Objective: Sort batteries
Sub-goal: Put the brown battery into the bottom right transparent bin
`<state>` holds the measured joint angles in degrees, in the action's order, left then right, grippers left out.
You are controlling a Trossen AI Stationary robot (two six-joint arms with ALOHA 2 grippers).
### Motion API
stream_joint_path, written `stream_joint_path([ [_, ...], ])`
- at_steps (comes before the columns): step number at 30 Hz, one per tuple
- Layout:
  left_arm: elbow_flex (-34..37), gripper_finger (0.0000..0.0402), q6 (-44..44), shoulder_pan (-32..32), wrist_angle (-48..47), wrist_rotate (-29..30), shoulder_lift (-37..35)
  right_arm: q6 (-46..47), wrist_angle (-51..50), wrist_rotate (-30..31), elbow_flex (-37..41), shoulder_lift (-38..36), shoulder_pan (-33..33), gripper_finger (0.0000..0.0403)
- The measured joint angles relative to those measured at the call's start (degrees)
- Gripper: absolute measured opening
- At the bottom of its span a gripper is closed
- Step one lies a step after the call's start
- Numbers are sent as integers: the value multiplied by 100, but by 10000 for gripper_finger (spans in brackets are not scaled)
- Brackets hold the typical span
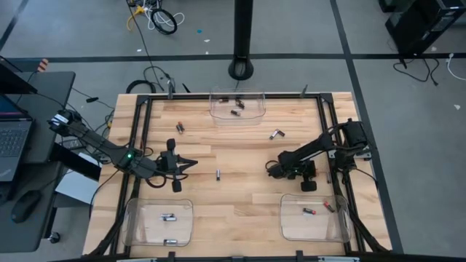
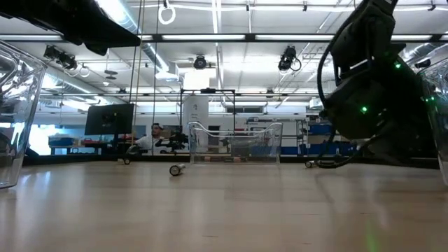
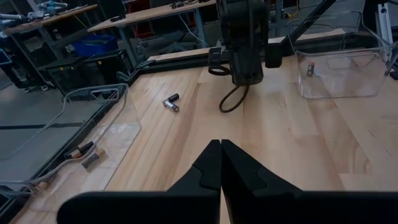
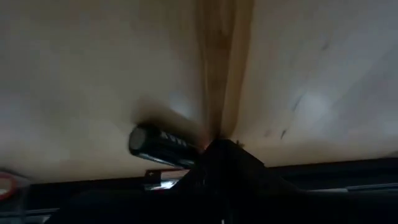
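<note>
Small cylindrical batteries lie loose on the wooden table: one near the middle [image 1: 218,174], two toward the far right [image 1: 275,134] [image 3: 171,102] and two toward the far left [image 1: 180,126]. My left gripper [image 1: 191,164] [image 3: 221,163] is shut, empty, and hovers left of the middle battery. My right gripper [image 1: 313,170] [image 4: 217,148] is shut and low over the table, pointing down. A black battery [image 4: 158,146] lies on its side right beside its fingertips. The gripper hides that battery in the high view. My right gripper comes down from above with shut fingers beside one end of the black battery [image 4: 186,152], which lies flat on the table. I cannot tell whether the fingertips touch it.
Three clear bins hold batteries: one at the far edge [image 1: 237,106] [image 2: 234,143], one at the near left [image 1: 159,222], one at the near right [image 1: 313,217] [image 3: 339,68]. A black frame [image 1: 143,138] rims the table. People and benches show in the room beyond.
</note>
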<state>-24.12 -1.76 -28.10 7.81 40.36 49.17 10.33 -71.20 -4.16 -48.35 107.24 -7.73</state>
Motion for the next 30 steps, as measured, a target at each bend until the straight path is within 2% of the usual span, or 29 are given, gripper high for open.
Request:
stream_joint_path([
  [4,0,11,0,0,-1,0,0,16,-343,93,-210,-110,0,16],
  [8,0,11,0,0,-1,-2,0,45,-529,161,-303,-530,-22,27],
  [15,0,11,-2,0,1,-2,0,-59,-99,-129,-242,-1394,-415,106],
  [21,0,11,-15,-1,-1,-2,0,-147,82,-210,-1,-1456,-790,163],
  [25,0,11,-15,-1,-3,-2,-1,-162,236,-407,213,-1475,-973,170],
  [30,0,11,-14,-1,1,-2,-2,-248,409,-376,268,-1480,-1016,165],
])
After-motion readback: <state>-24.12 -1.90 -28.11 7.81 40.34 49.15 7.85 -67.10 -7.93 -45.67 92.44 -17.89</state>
